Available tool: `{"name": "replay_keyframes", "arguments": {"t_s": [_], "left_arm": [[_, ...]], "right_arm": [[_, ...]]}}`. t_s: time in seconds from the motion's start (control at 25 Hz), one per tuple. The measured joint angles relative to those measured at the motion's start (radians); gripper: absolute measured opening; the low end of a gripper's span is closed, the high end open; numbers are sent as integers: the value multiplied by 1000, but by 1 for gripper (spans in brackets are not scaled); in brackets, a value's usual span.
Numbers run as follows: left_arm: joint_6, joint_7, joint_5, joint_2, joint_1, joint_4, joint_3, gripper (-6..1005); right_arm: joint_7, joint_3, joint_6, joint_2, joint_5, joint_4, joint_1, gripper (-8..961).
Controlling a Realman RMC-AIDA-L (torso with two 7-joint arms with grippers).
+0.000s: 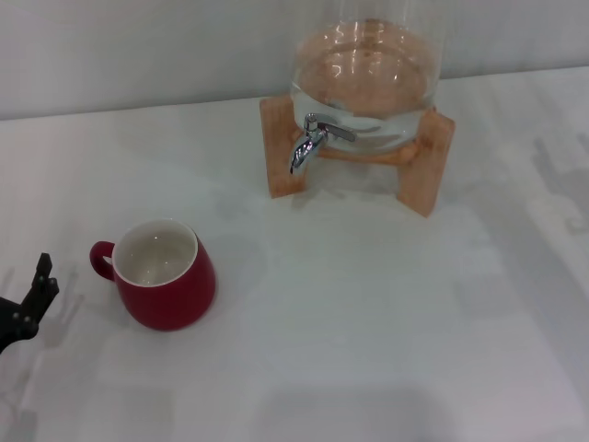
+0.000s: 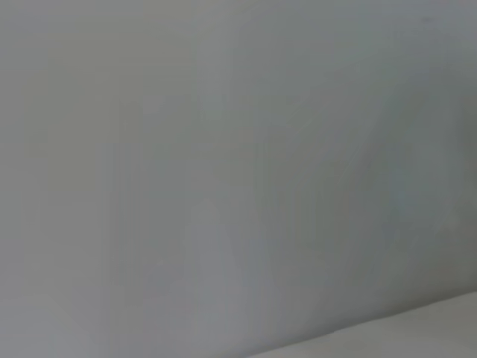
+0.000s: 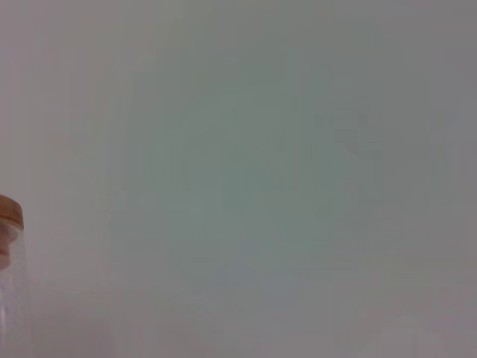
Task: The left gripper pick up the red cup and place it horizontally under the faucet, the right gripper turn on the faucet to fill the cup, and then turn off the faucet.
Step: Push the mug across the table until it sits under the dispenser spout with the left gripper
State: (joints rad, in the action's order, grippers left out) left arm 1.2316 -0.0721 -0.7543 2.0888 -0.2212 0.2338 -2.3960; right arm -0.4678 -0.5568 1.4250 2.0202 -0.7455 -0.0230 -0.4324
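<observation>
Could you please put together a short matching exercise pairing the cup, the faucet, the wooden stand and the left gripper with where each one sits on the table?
Things:
1. red cup
2. faucet
3. wooden stand
4. left gripper

Places:
A. at the near left edge of the head view, beside the cup's handle and apart from it
B. under the glass jar, at the back
C. upright on the white table, front left
D. sticking out of the jar's front, spout pointing down

Pairs: 1-C, 2-D, 3-B, 4-A
</observation>
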Motion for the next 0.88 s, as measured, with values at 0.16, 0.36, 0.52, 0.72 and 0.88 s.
{"name": "replay_keyframes", "arguments": {"t_s": [0.16,0.36,0.52,0.72,0.88], "left_arm": [[-6,-12,3,-1,-7,-2,0,878],[-10,-41,7,-1,-10,-3,-10,878],[-18,-43,8,-1,-14,-4,-25,878],[-21,-45,8,-1,-14,-4,-52,877],[-34,-50,9,-3,-19,-4,-71,877]], "right_arm": [[0,0,0,0,0,0,-1,721],[0,0,0,0,0,0,-1,721],[0,0,0,-1,0,0,0,721],[0,0,2,-2,0,0,1,721],[0,0,3,-3,0,0,1,721]]}}
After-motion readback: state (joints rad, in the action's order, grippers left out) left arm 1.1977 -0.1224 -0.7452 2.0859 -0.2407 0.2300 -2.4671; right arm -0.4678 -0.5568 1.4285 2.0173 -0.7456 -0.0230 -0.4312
